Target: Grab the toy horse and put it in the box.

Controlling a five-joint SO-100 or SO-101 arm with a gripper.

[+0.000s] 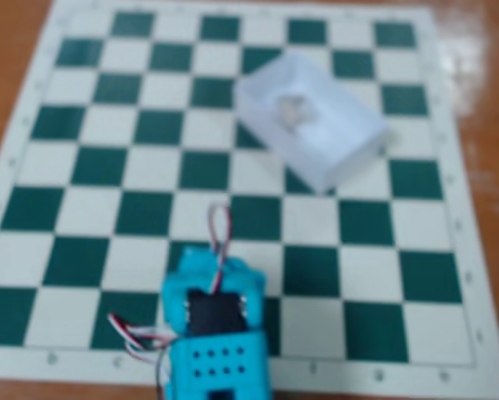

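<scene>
The toy horse (292,111) is lying inside the box (349,154), upper right of centre, apparently on its side; blur is hiding detail. The pincer (214,268) is sitting at lower centre, well apart, holding nothing; its opening cannot be determined.

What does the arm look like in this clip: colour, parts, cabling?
The arm is bright turquoise printed plastic, seen blurred at the bottom edge of the fixed view. A black servo block sits in its middle, and below it is a flat panel with two rows of small round holes. Red, white and black wires loop above it, and more trail out at its left. The hand itself cannot be made out.
</scene>
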